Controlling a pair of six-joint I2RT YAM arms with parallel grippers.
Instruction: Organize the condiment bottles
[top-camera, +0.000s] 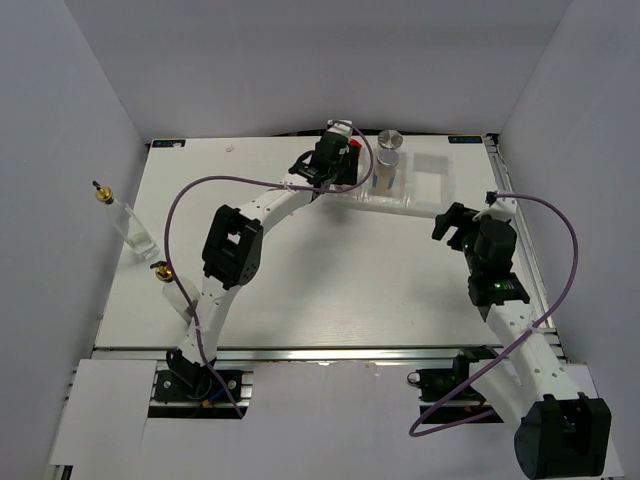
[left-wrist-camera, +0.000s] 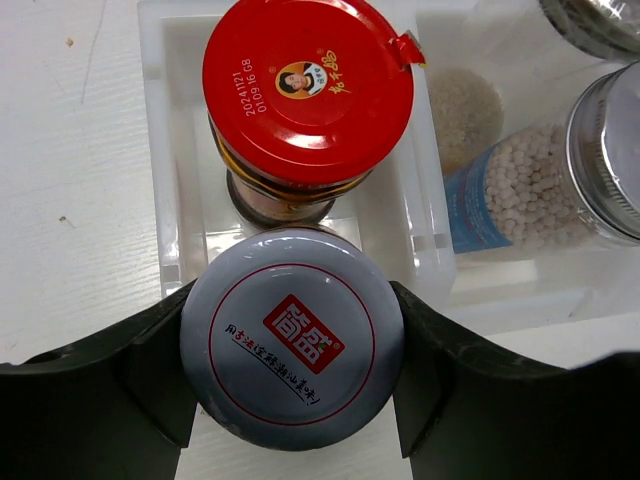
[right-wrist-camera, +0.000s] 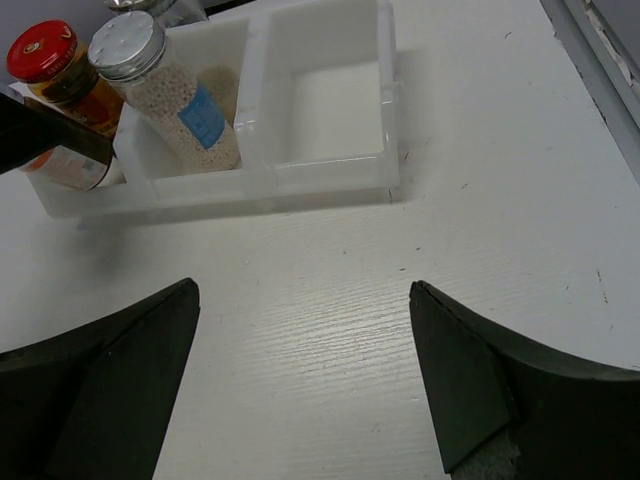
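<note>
My left gripper (top-camera: 335, 152) reaches over the left end of the white tray (top-camera: 432, 205) and is shut on a short pale-lidded jar (left-wrist-camera: 293, 338); its fingers (left-wrist-camera: 150, 375) press both sides of the lid. Just behind it, a red-capped jar (left-wrist-camera: 308, 95) stands in the tray's left compartment. A clear silver-capped bottle (right-wrist-camera: 170, 100) of white beads stands in the middle compartment. Two slim gold-capped bottles (top-camera: 128, 228) (top-camera: 176, 288) are on the table's left side. My right gripper (right-wrist-camera: 305, 380) hangs open over bare table in front of the tray.
The tray's right compartment (right-wrist-camera: 325, 100) holds nothing. A second silver-capped bottle (top-camera: 389, 140) stands in the middle compartment. White walls close in the table on the left, back and right. A purple cable loops off each arm.
</note>
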